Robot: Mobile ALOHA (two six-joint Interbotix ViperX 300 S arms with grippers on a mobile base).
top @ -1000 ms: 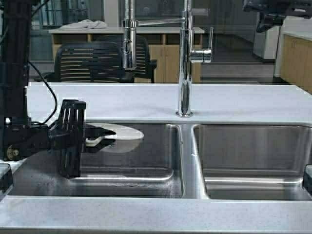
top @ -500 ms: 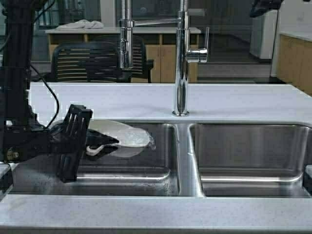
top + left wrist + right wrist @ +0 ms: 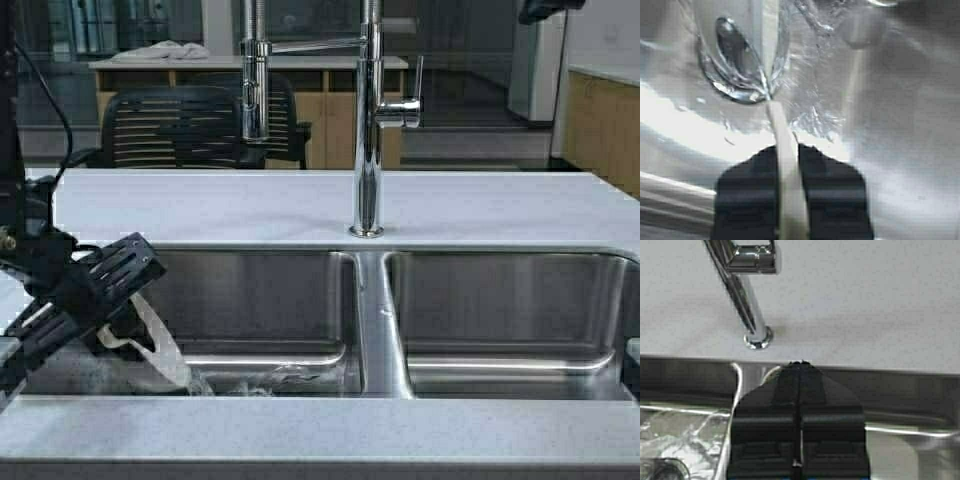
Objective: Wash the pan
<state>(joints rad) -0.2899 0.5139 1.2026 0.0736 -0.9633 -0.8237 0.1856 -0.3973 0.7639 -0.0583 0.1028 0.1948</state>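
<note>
The cream-white pan point(image 3: 160, 345) is tilted steeply on edge, low in the front left corner of the left sink basin point(image 3: 270, 300). My left gripper point(image 3: 122, 322) is shut on its rim and slants down into the basin. In the left wrist view the pan point(image 3: 779, 122) shows edge-on between the black fingers point(image 3: 747, 195), above the wet sink floor and the drain point(image 3: 737, 75). My right gripper point(image 3: 799, 364) is shut and empty, held high over the right basin and facing the faucet base point(image 3: 758, 338). Only a dark part of the right arm point(image 3: 545, 8) shows in the high view.
The chrome faucet point(image 3: 366, 120) stands behind the divider point(image 3: 375, 320), with its spray head point(image 3: 255, 90) over the left basin. The right basin point(image 3: 510, 310) is to the right. White countertop point(image 3: 300, 205) surrounds the sink. A black chair point(image 3: 200, 125) stands behind it.
My left gripper has swung down and toward the front of the left basin, tipping the pan from nearly flat to steeply on edge. The scene has shifted slightly left: the robot has moved.
</note>
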